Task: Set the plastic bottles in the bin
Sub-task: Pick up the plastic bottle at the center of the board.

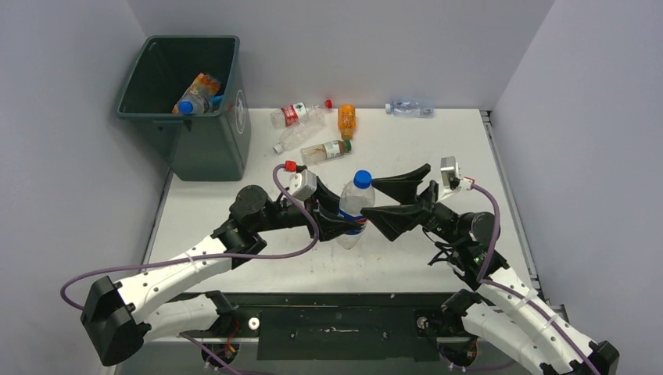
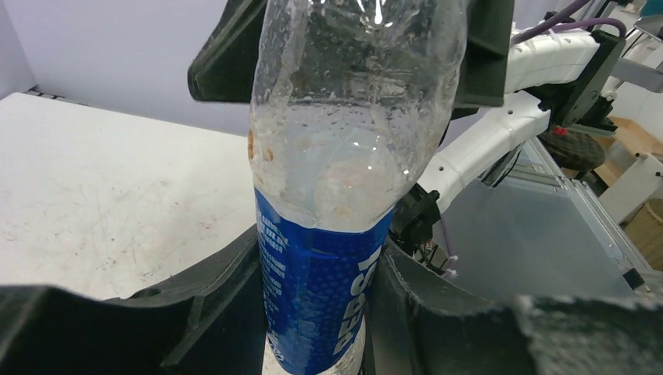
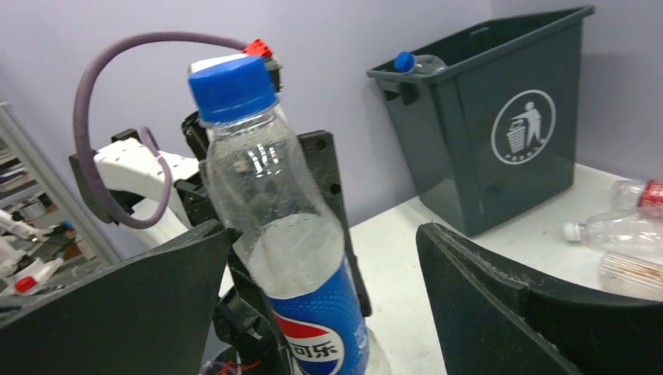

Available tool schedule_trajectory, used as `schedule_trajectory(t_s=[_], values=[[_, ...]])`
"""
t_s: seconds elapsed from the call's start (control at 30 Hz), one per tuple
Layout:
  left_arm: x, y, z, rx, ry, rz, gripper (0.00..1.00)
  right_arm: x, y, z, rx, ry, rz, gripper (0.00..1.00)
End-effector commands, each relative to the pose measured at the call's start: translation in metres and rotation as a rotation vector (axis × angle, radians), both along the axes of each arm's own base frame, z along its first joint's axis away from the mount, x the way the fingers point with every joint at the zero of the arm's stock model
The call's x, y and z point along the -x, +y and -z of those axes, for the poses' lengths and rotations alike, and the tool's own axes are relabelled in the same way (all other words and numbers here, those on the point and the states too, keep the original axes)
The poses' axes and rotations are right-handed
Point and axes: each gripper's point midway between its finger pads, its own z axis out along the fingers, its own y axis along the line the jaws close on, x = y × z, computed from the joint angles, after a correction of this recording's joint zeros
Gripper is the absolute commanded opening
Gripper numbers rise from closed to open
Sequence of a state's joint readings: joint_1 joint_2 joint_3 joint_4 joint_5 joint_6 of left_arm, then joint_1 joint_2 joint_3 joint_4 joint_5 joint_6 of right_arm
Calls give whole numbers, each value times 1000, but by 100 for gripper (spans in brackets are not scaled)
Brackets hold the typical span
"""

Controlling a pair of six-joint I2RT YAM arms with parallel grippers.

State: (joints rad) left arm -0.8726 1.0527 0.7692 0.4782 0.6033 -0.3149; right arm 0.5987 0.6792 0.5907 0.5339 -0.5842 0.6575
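The left pincer [image 1: 342, 222] is clenching a clear bottle [image 1: 356, 201] around its blue label, holding it upright above the middle of the white surface [image 1: 438, 148], blue cap [image 1: 362, 179] pointing up. Droplets are clinging to the inside of the clear plastic above the label. The right pincer [image 1: 370, 200] is standing released, its two black fingers [image 1: 403, 181] spreading wide on either side of the bottle's upper half; from the right wrist view the bottle is sitting in the gap between them, and whether the nearer finger is brushing it cannot be told.

Further back, loose bottles are lying on their sides in a cluster: one with a green cap [image 1: 326, 150], a plain clear one [image 1: 297, 137], one with a red label [image 1: 293, 115] and an orange bottle [image 1: 346, 121] just beside them. Another clear bottle [image 1: 410, 108] is lying apart at the far edge, near the back wall.

At the far left corner the dark green bin [image 1: 211, 144] is standing on the surface, with a white sticker showing on its side. Inside it, several bottles [image 1: 195, 98] are resting in a heap, one with a blue cap.
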Motion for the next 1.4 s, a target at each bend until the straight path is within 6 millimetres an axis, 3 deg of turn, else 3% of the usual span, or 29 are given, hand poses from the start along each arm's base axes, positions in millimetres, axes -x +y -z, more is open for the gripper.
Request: schedule_trajectory(t_s=[0.0,0.2,0.3,0.37,0.53,0.7,0.8,0.9,0.97,1.07,1.1,1.2,1.37], values=[[9,1,-30,108,-2,65,33,15,18,-11,-5,-74,-85,93],[3,0,-28,114,16,40,33,15,40,0,25,-67,-71,97],[5,2,-26,114,3,39,33,9,40,-1,13,-60,-28,77],[5,1,-24,105,-5,39,34,7,37,-3,-12,-60,-12,70],[5,-2,-19,85,-7,40,36,10,34,-12,-75,-68,-19,90],[3,-2,-16,79,-5,34,36,9,27,-16,-101,-74,16,94],[3,-3,-16,78,-3,36,36,6,27,-15,-83,-71,29,80],[3,-4,-14,74,1,39,36,4,29,-11,-72,-65,31,50],[3,-5,-14,75,3,38,45,3,32,-8,-54,-58,23,41],[4,-3,-18,88,-8,24,87,4,32,-8,-39,-68,27,35],[3,-1,-21,99,-19,7,99,3,30,-7,-27,-71,38,34],[1,15,-44,151,-66,-70,96,3,20,-5,19,-93,87,29],[-2,60,-113,295,-157,-237,96,-4,8,16,147,-99,172,24]])
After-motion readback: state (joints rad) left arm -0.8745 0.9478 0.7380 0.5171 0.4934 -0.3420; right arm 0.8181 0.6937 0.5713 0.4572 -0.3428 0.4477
